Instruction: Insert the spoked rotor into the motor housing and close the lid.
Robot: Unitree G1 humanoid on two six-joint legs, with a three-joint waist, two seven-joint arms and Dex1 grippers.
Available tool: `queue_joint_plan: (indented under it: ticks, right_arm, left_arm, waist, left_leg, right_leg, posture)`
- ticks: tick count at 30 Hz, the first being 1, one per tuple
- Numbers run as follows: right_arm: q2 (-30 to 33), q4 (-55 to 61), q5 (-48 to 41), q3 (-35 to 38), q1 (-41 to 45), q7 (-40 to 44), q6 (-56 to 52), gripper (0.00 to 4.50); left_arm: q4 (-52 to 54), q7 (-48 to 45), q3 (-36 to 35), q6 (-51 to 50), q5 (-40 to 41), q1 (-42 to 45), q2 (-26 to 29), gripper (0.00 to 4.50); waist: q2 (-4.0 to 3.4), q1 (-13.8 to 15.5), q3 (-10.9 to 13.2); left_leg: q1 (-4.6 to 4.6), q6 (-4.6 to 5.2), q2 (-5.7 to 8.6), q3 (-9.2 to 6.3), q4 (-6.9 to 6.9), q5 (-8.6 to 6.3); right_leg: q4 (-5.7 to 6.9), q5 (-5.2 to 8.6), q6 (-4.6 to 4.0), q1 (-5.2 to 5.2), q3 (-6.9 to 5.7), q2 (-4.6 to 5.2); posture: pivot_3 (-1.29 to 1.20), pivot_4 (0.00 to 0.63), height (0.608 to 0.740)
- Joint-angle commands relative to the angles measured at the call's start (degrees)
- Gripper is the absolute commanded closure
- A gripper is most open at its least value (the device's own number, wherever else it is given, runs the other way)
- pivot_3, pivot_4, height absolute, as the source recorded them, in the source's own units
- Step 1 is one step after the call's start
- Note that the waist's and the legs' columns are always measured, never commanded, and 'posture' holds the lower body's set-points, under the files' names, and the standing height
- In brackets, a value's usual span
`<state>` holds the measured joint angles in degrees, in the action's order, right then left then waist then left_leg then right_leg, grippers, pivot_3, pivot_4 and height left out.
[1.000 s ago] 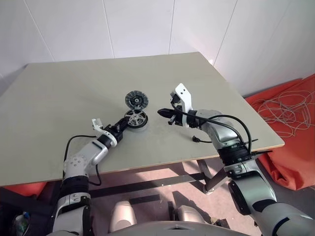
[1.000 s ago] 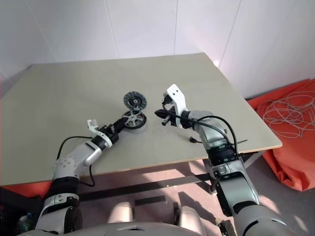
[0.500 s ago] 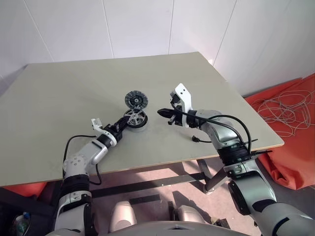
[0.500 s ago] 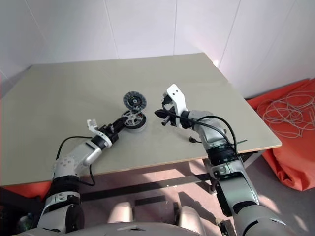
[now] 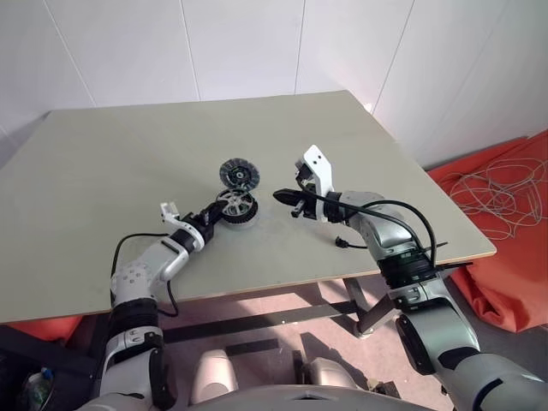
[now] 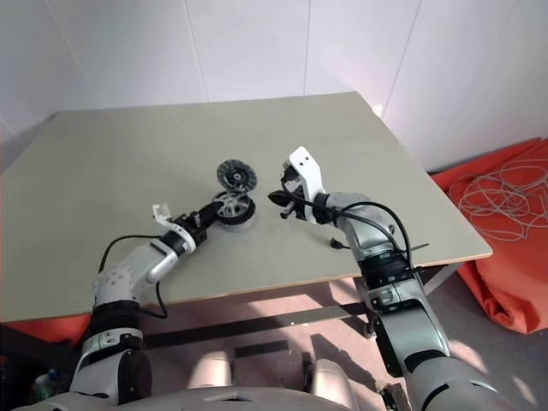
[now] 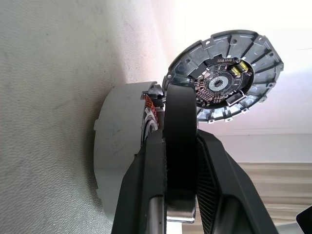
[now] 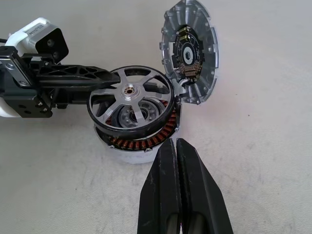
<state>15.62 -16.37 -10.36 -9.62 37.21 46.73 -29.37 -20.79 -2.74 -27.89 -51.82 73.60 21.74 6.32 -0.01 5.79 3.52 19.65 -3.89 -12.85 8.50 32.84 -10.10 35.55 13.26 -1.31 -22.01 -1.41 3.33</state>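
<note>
The spoked rotor [image 8: 130, 104] hides most of the motor housing [image 8: 141, 144] windings.

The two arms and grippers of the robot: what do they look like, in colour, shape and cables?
Both arms have rounded silver-grey shells with black joints. A loose black cable loops beside each forearm. Each wrist carries a white block-shaped module. The left gripper has slim black fingers with an openwork lattice. The right gripper has smooth black tapered fingers.

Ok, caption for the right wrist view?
Left gripper holds spoked rotor over motor housing, lid open.
</note>
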Motion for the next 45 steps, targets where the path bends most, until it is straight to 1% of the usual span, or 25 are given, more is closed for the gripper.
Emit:
queue_joint_plan:
  ticks: [1, 2, 4, 5, 8, 14, 17, 19, 23, 25, 28, 31, 40, 43, 45]
  right_arm:
    - [-0.10, 1.73, -0.58, 0.64, 0.84, -0.16, 0.81, 4.50]
    - [-0.10, 1.70, -0.58, 0.64, 0.85, -0.18, 0.83, 4.50]
    - [-0.11, 1.56, -0.54, 0.62, 0.91, -0.24, 0.91, 4.50]
    - [-0.12, 1.49, -0.53, 0.62, 0.96, -0.27, 0.93, 4.50]
    - [-0.15, 1.40, -0.50, 0.58, 1.02, -0.33, 1.01, 4.50]
    - [-0.23, 1.06, -0.32, 0.46, 1.04, -0.45, 1.32, 4.50]
    - [-0.24, 0.82, -0.31, 0.52, 1.12, -0.50, 1.38, 4.50]
    - [-0.23, 0.91, -0.33, 0.50, 1.01, -0.52, 1.35, 4.50]
    - [-0.09, 1.01, -0.33, 0.50, 0.76, -0.54, 1.31, 4.50]
    - [-0.04, 1.04, -0.33, 0.43, 0.65, -0.51, 1.28, 4.50]
    - [-0.06, 1.05, -0.32, 0.32, 0.61, -0.43, 1.24, 4.50]
    - [-0.16, 0.91, -0.32, 0.22, 0.77, -0.35, 1.28, 4.50]
    - [-0.18, 0.75, -0.31, 0.21, 0.84, -0.07, 1.43, 4.50]
    - [-0.17, 0.71, -0.23, 0.18, 0.75, -0.13, 1.36, 4.50]
    - [-0.19, 0.73, -0.22, 0.18, 0.72, -0.16, 1.34, 4.50]
  left_arm:
    - [0.98, 1.51, 0.96, -0.88, -2.03, 0.33, -0.37, 4.06]
    - [1.44, 1.23, 1.09, -1.08, -2.16, 0.24, -0.33, 4.06]
    - [2.07, 1.36, 1.01, -1.18, -2.41, 0.15, -0.36, 3.34]
    - [2.31, 1.41, 0.95, -1.32, -2.44, 0.13, -0.33, 3.13]
    - [3.20, 1.75, 0.55, -2.40, -1.53, -0.01, -0.39, 2.24]
    - [4.61, 2.53, -0.11, -3.04, -0.76, -0.26, -0.76, 2.24]
    - [5.52, 2.58, -0.86, -3.68, 0.02, -0.95, 0.06, 2.24]
    - [6.05, 2.46, -1.27, -3.81, -0.27, -1.59, 1.23, 2.24]
    - [7.45, 1.46, -3.68, -3.08, -0.25, -2.49, 5.68, 2.24]
    - [7.39, 0.95, -5.18, -2.19, -0.05, -2.37, 8.07, 2.24]
    - [7.56, 0.13, -6.51, -1.56, -0.26, -2.31, 11.59, 2.24]
    - [8.55, -0.67, -6.83, -1.30, -0.04, -2.50, 12.83, 2.24]
    - [12.83, -0.10, -5.29, -1.18, 0.02, -3.84, 9.87, 2.24]
    - [13.81, -0.78, -6.21, -4.24, 6.69, -3.34, 8.23, 2.24]
    - [13.93, 0.16, -6.48, -5.09, 9.23, -3.13, 7.70, 2.24]
  waist:
    - [0.00, 0.02, 0.00]
    - [0.00, 0.03, 0.00]
    - [0.00, 0.04, 0.00]
    - [0.00, 0.06, 0.00]
    - [0.00, 0.10, 0.00]
    - [0.00, 0.10, 0.00]
    - [0.00, 0.04, 0.00]
    - [0.00, -0.12, 0.00]
    - [0.00, -0.51, 0.00]
    - [0.02, -0.56, 0.01]
    - [0.05, -0.73, 0.03]
    - [0.05, -0.84, 0.03]
    - [0.18, -0.19, 0.11]
    - [0.19, -0.15, 0.11]
    - [0.19, -0.09, 0.11]
  left_leg:
    - [0.01, 0.00, 0.00, 0.00, 0.00, 0.00]
    - [0.03, 0.00, 0.00, 0.00, 0.00, 0.00]
    - [0.06, 0.00, 0.00, 0.00, 0.00, 0.00]
    - [0.08, 0.00, 0.00, -0.01, 0.00, 0.00]
    - [0.10, 0.01, 0.00, 0.00, -0.01, 0.00]
    - [0.10, 0.01, 0.00, 0.00, -0.04, -0.01]
    - [0.13, 0.01, 0.00, 0.00, -0.05, 0.00]
    - [0.14, 0.01, -0.01, 0.00, -0.06, -0.01]
    - [0.23, 0.03, -0.02, 0.02, -0.17, -0.02]
    - [0.40, -0.03, -0.07, 0.02, -0.19, 0.02]
    - [0.50, -0.11, -0.08, 0.03, -0.21, 0.07]
    - [0.52, -0.12, -0.08, 0.04, -0.23, 0.07]
    - [0.56, -0.07, -0.05, 0.05, -0.18, 0.04]
    - [0.55, -0.07, -0.04, 0.04, -0.15, 0.04]
    - [0.55, -0.07, -0.03, 0.04, -0.12, 0.04]
  right_leg:
    - [-0.01, 0.00, 0.00, 0.00, 0.00, 0.00]
    - [-0.02, 0.00, 0.00, -0.01, 0.00, 0.00]
    - [-0.04, 0.00, 0.00, -0.03, 0.00, 0.00]
    - [-0.05, 0.00, 0.00, -0.05, -0.01, 0.00]
    - [-0.05, 0.00, -0.01, -0.04, -0.01, 0.00]
    - [-0.10, 0.00, 0.00, -0.05, -0.01, 0.00]
    - [-0.12, 0.00, 0.00, -0.07, 0.00, -0.01]
    - [-0.13, 0.00, -0.01, -0.11, 0.00, -0.01]
    - [-0.13, -0.01, -0.04, -0.27, 0.00, -0.05]
    - [-0.13, -0.18, -0.33, -0.49, 0.00, -0.11]
    - [-0.13, -0.20, -0.43, -0.62, 0.00, -0.14]
    - [-0.13, -0.18, -0.47, -0.65, 0.00, -0.15]
    - [-0.15, -0.19, -0.47, -0.60, -0.01, -0.08]
    - [-0.14, -0.19, -0.47, -0.56, -0.01, -0.07]
    - [-0.13, -0.19, -0.47, -0.55, -0.01, -0.06]
  posture:
    - [0.00, 0.000, 0.740]
    - [0.00, 0.000, 0.740]
    - [0.00, 0.000, 0.740]
    - [0.00, 0.000, 0.740]
    - [0.00, 0.000, 0.740]
    - [0.00, 0.000, 0.740]
    - [0.00, 0.000, 0.740]
    - [0.00, 0.000, 0.740]
    - [0.00, 0.000, 0.740]
    - [0.00, 0.000, 0.740]
    - [0.00, 0.000, 0.740]
    - [0.00, 0.000, 0.740]
    - [0.00, 0.000, 0.740]
    - [0.00, 0.000, 0.740]
    - [0.00, 0.000, 0.740]
